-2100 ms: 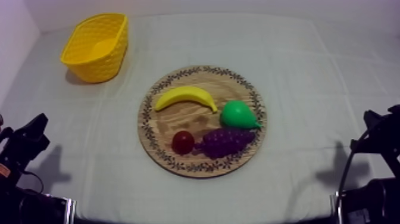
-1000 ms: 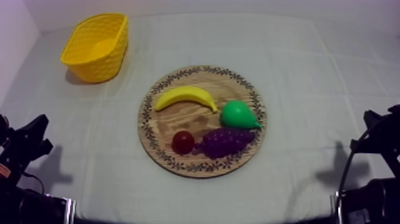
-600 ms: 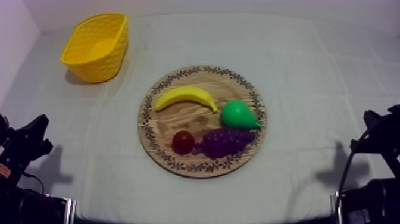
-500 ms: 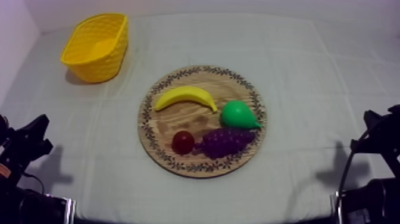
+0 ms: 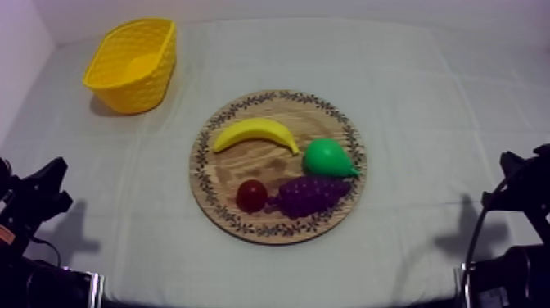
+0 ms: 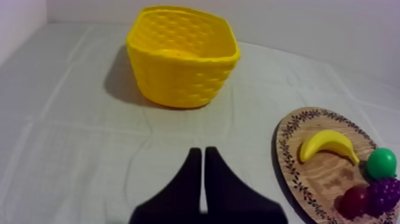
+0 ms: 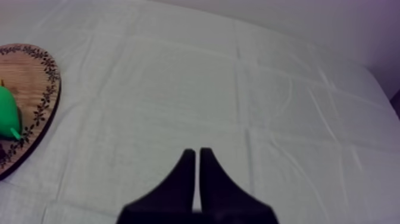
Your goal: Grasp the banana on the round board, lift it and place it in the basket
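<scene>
A yellow banana (image 5: pixel 255 133) lies on the round wooden board (image 5: pixel 245 223) in the middle of the table, toward the board's far left. The yellow basket (image 5: pixel 132 64) stands at the far left of the table. My left gripper (image 6: pixel 199 156) is shut on nothing, its fingers together as a narrow wedge over bare cloth, with the basket (image 6: pixel 181 55) ahead and the banana (image 6: pixel 328 145) off to its side. My right gripper (image 7: pixel 193 156) is likewise shut, over cloth beside the board's rim (image 7: pixel 41 101). In the top view both arms rest low, left (image 5: pixel 33 205) and right (image 5: pixel 520 192).
A green pear (image 5: pixel 327 157), a bunch of purple grapes (image 5: pixel 311 195) and a small red fruit (image 5: pixel 251 195) share the board. The wall runs close behind the basket. Open cloth lies between the board and each arm.
The left gripper closed two seconds ago; since then nothing has moved.
</scene>
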You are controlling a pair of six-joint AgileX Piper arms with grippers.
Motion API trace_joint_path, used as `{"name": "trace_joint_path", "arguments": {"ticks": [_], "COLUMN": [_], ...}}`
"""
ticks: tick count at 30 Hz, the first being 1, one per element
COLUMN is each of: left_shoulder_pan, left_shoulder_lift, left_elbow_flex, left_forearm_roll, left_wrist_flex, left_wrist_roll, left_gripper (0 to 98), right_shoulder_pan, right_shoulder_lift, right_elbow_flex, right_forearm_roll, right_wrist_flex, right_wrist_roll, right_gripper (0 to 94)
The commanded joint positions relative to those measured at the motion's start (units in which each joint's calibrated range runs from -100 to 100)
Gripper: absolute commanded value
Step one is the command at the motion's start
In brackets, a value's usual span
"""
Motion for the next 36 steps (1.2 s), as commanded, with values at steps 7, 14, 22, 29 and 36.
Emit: {"name": "trace_joint_path", "arguments": {"ticks": [7, 14, 22, 29, 36], "left_shoulder_pan": [0.2, 0.8, 4.5, 9.6, 14.0], "left_shoulder_lift": [0.7, 7.2, 25.4, 43.1, 59.6], "left_elbow_flex": [0.0, -2.8, -21.3, -34.5, -51.4], "left_forearm_roll": [-0.23, -0.04, -2.92, -12.62, -11.63], "left_wrist_flex": [-0.3, -6.1, -6.7, -9.6, -4.8], "left_wrist_roll": [0.0, -1.0, -3.6, -1.7, -9.0], "left_gripper": [0.1, 0.1, 0.1, 0.1, 0.1], "right_shoulder_pan": [0.0, 0.0, 0.0, 0.0, 0.0], "right_shoulder_lift": [0.0, 0.0, 0.0, 0.0, 0.0], "right_elbow_flex": [0.1, 0.1, 0.1, 0.1, 0.1], "right_forearm_roll": [0.0, 0.0, 0.0, 0.0, 0.0], "right_wrist_flex": [0.0, 0.0, 0.0, 0.0, 0.0], "right_wrist_roll": [0.0, 0.0, 0.0, 0.0, 0.0], "right_gripper": [0.4, 0.4, 0.4, 0.4, 0.4]}}
